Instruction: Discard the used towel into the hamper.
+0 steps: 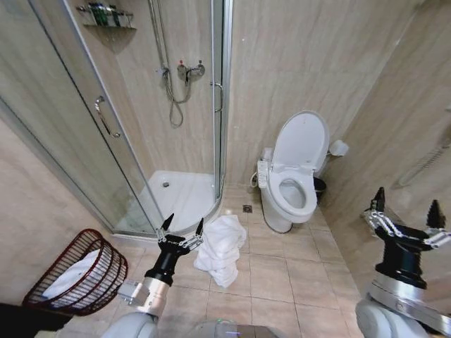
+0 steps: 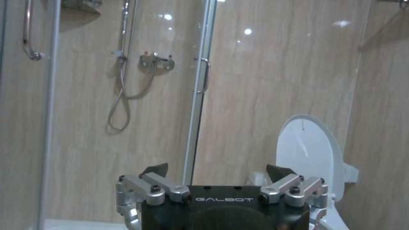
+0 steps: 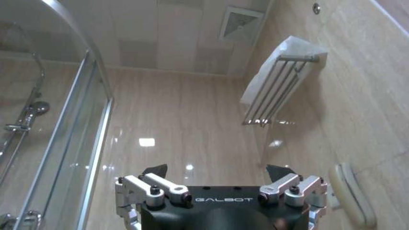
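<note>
My left claw (image 1: 182,229) is up in front of me, wide open, with nothing in it. I hold it open like that so it is ready to close around something soft. It points up and away from me, toward the shower (image 1: 166,141), so its own camera looks at the shower hose (image 2: 121,103) and the wall and not at the floor.

Just to the right of that claw, a white towel (image 1: 223,248) lies in a crumpled heap on the floor (image 1: 282,282). It looks like someone dropped it there after a wash, because it is right outside the shower door (image 1: 106,120). I think this is the used towel I have to throw away. My claw is near it but not touching it.

My right claw (image 1: 406,213) is up on the far right, near the wall. It is wide open too and holds nothing. It waits there, out of the way.

The hamper (image 1: 81,273) is near me on the left, against the wall. It stands upright, so I can look into its mouth. Something white already lies inside. It is close to my left arm, so that arm looks like the best one for the job.

Farther off stands the toilet (image 1: 296,176) with its lid up.
</note>
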You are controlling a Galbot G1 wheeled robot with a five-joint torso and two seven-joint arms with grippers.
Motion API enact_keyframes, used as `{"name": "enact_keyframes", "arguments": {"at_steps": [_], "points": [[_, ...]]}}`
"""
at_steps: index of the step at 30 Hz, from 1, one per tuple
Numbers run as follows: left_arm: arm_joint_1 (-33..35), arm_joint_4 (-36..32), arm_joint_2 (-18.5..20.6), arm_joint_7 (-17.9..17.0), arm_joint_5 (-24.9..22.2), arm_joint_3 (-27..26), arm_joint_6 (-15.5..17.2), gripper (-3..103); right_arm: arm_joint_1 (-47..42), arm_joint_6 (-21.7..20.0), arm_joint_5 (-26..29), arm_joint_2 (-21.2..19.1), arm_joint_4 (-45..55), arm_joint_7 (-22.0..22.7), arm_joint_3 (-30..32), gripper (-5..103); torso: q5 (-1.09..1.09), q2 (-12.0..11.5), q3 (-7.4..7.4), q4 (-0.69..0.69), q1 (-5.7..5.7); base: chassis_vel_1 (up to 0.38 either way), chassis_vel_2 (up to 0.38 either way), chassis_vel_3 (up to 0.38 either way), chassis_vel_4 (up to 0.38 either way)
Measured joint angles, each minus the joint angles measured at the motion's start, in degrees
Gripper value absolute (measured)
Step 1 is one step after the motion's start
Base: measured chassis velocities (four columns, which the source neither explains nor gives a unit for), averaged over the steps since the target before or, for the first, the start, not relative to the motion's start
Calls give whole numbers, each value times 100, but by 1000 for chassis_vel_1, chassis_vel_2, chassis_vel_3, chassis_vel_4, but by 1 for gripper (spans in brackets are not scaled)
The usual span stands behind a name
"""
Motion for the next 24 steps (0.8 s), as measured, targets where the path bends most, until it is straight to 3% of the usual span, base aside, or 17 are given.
{"name": "enact_keyframes", "arguments": {"at_steps": [24], "points": [[0,0,0,0,0,0,0,100,-57,-2,30,13,-7,-80,2,100,0,-655,-363,0,-293,0,0,0,0]]}}
